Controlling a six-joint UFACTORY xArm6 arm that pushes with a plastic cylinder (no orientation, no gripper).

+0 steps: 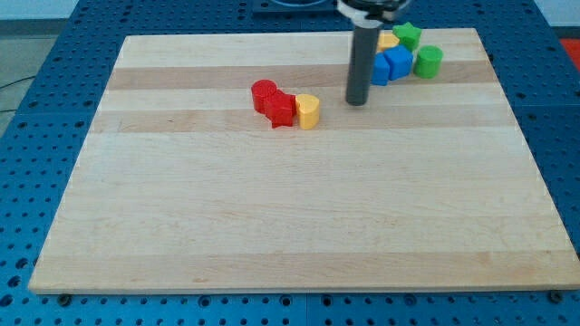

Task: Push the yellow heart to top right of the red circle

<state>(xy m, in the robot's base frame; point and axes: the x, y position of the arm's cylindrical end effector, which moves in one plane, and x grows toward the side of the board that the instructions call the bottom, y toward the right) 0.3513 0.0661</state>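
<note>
My tip [357,101], a bare rod with nothing clamped, rests on the wooden board [272,217] to the right of the yellow heart [308,111], apart from it. The heart touches a red block [282,110] beside the red circle [264,93]. I judge this the approach: next, get below the heart and push it up; blue pegboard surrounds the board.

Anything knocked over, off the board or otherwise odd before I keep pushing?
Nothing stands out. All blocks sit flat on the board. The yellow heart touches a red block beside the red circle; the rest cluster at the view's top right. My tip rests right of the heart, apart from it.
</note>
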